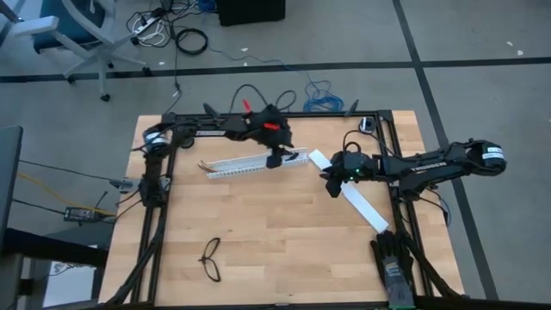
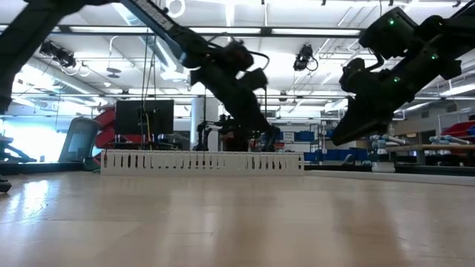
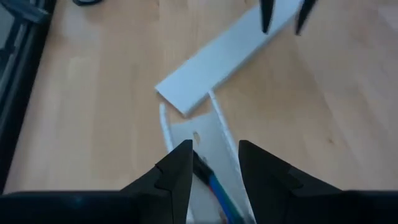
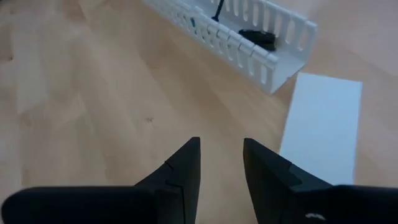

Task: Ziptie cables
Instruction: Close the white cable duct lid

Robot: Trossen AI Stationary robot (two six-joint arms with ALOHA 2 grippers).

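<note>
Pale wooden boards are making up the table, which is ringed by a dark frame, with a busy workshop showing behind it. A slotted white tray is lying across the far half of the table, and a wide flat white strip is lying just off its open end.

The left gripper is hovering above the tray near that end. In its wrist view its fingers are standing a little apart, and the cables are lying on the tray floor below them, blue wire and dark end showing. The right gripper is hovering over the white strip beside the tray end, its fingers parted with nothing between them, only bare wood below.

The job seems to be at an early step: the bundle is sitting in the tray and no tie is around it. Next, one gripper would probably need to hold the bundle steady while the other brings the tie.

A thin dark line is standing in the tray in the right wrist view; it may be the ziptie, but it is too thin to be sure. Most of the cable bundle is hidden behind the left fingers and tray walls. A pair of glasses is lying near the table's front edge.
</note>
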